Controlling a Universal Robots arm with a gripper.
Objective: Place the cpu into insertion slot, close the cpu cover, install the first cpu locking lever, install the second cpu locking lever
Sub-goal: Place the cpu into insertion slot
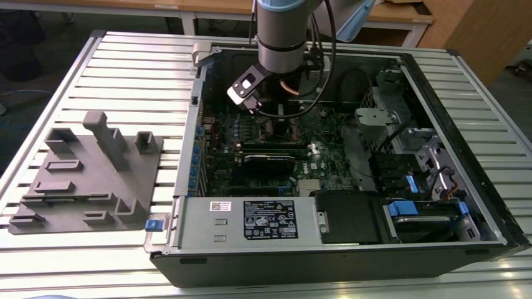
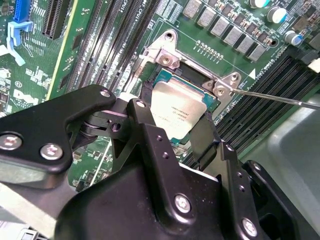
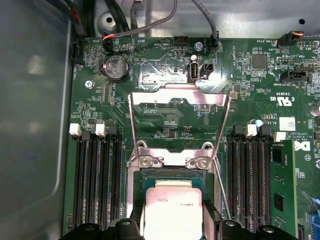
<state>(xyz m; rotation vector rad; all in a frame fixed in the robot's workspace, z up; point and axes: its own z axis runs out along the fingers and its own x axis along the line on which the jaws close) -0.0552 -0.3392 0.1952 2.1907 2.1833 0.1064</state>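
Slatted metal table [image 1: 124,62], open computer case [image 1: 332,265] lying flat on it, grey fixture plate [image 1: 91,174] just beside the case on the exterior view's left.

From my station I see the arm [image 1: 283,31] coming down near-vertical from the top of the exterior view into the case, with the wrist over the green board [image 3: 165,120].

Gripper [image 2: 171,121] sits low over the insertion slot [image 3: 170,174]. Its black fingers [image 2: 147,130] are pressed against two opposite edges of the cpu [image 2: 177,112], pinching it.

The cpu lies flat, silver face up, inside the slot's rim in both wrist views. I can't tell if it's fully seated.

The cpu cover [image 3: 145,97] is swung open and stands up off the slot on its hinge side. Board shows through its square cut-out.

A thin metal lever rod [image 2: 270,97] runs past one corner of the slot, apart from the cover. Black memory slots [image 3: 95,175] flank the socket on both sides.
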